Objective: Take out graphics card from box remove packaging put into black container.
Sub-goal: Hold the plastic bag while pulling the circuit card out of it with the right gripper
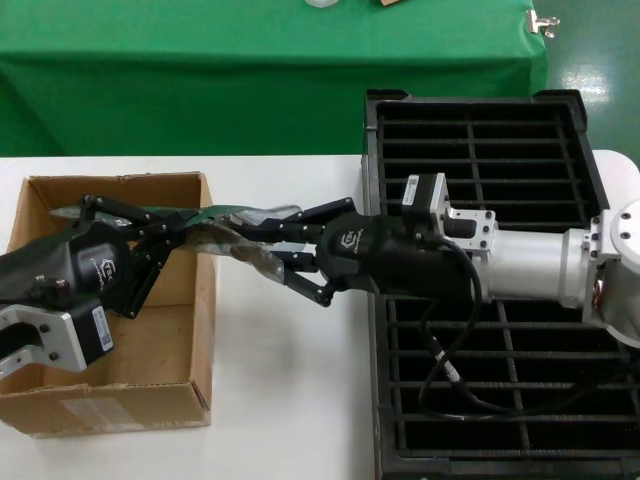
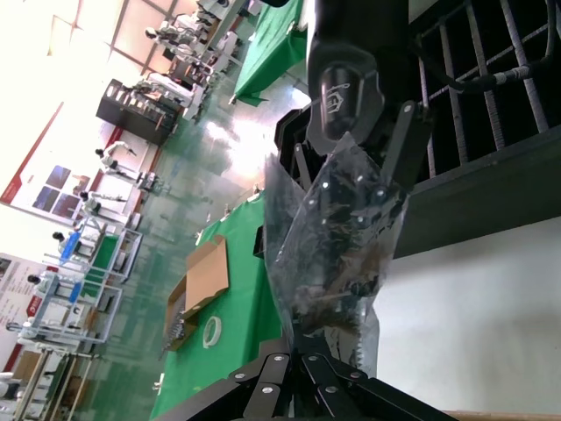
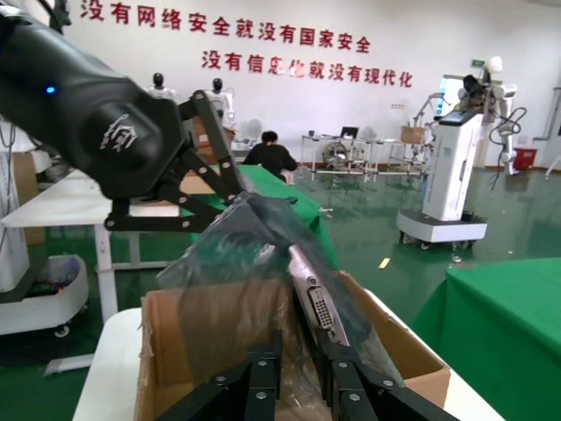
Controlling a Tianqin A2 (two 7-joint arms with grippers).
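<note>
The packaging (image 1: 225,238), a crinkly translucent bag, is stretched in the air between both grippers, above the right wall of the brown box (image 1: 110,400). My left gripper (image 1: 188,228) is over the box and shut on the bag's left end. My right gripper (image 1: 257,242) reaches in from the right, its fingers closed on the other end. In the right wrist view the graphics card (image 3: 317,303) shows its silver bracket inside the bag (image 3: 228,254), just beyond my right gripper (image 3: 298,346). In the left wrist view my left gripper (image 2: 317,338) pinches the bag (image 2: 342,237). The black container (image 1: 470,97) lies under the right arm.
The box and the container stand on a white table (image 1: 290,400). A green-clothed table (image 1: 200,80) runs along the back. A black cable (image 1: 440,370) loops from the right arm over the container's slots.
</note>
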